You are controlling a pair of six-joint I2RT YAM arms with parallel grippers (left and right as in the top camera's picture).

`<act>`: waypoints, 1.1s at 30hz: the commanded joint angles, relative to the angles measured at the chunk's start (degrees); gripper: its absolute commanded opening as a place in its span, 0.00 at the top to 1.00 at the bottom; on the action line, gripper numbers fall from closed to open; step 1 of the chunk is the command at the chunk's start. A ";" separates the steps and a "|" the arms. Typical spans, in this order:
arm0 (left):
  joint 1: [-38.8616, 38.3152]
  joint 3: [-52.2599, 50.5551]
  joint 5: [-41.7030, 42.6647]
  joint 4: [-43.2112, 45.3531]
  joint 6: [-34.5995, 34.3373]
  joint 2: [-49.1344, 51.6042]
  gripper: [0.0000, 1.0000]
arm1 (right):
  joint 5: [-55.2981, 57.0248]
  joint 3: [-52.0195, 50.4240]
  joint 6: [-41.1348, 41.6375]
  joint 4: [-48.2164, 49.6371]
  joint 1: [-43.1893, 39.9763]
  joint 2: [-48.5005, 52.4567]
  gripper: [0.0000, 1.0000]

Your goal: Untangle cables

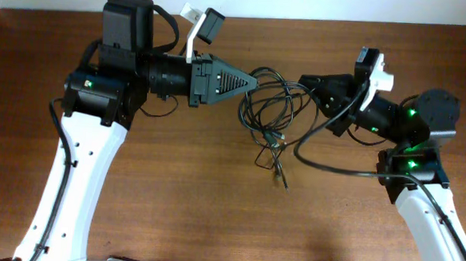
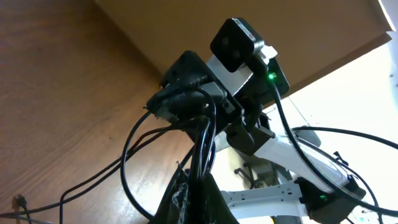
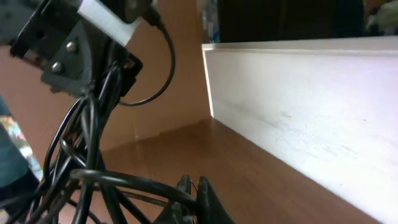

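A tangle of thin black cables [image 1: 271, 108] hangs between my two grippers above the wooden table, with loose ends and small plugs [image 1: 278, 142] dangling below. My left gripper [image 1: 255, 82] points right and is shut on a bunch of the cables [image 2: 200, 146], shown at the bottom of the left wrist view [image 2: 200, 193]. My right gripper [image 1: 305, 81] faces it from the right and is shut on a cable strand [image 3: 130, 182], its jaws [image 3: 194, 186] pressed together. The two grippers are a short gap apart.
A thicker black wire [image 1: 327, 165] curves from the right arm across the table. The table's far edge [image 1: 302, 22] runs close behind the grippers. A white wall panel [image 3: 298, 106] stands along the table in the right wrist view.
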 commanded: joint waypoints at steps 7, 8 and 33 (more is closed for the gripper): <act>0.57 0.90 -1.29 0.26 -0.74 0.15 0.99 | 18.10 1.07 9.38 -7.52 -0.07 0.09 0.96; 1.11 0.90 -1.27 0.26 -0.76 0.15 0.99 | 19.85 1.07 8.81 -8.94 -0.11 0.09 0.96; 5.25 0.90 -1.77 0.26 -0.74 0.15 0.96 | 59.21 1.07 8.79 -33.11 -0.11 0.09 0.96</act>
